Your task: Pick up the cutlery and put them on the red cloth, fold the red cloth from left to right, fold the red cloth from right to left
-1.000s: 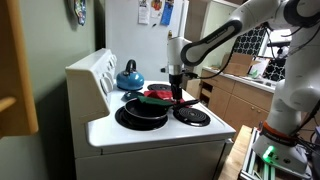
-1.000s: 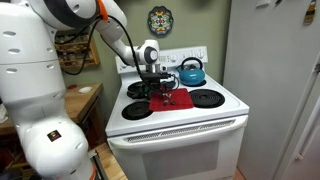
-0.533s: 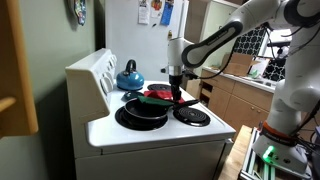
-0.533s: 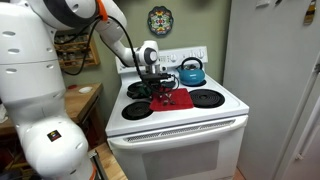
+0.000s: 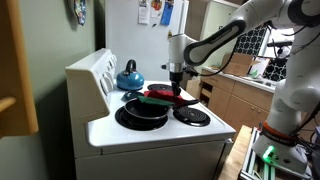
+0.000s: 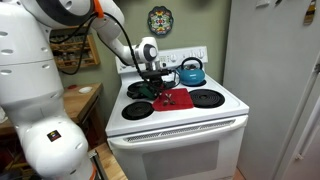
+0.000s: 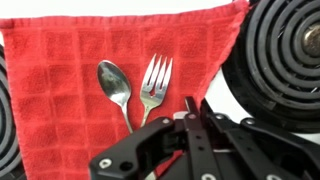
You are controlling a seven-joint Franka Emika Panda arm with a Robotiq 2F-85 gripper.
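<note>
In both exterior views, the gripper (image 5: 176, 86) is hanging above the red cloth (image 5: 162, 99) on the stove (image 5: 160, 140); its jaws are nearly closed. The wrist view is showing the spoon (image 7: 115, 82) and fork (image 7: 153, 85) lying on it. We are judging the cloth soft and limp, best pinched at an edge.

The arm (image 5: 225, 35) reaches in bent at the elbow, with the wrist turned straight down. The gripper (image 5: 177, 84) hangs vertically, fingers pointing downward. Its jaws are nearly closed.
</note>
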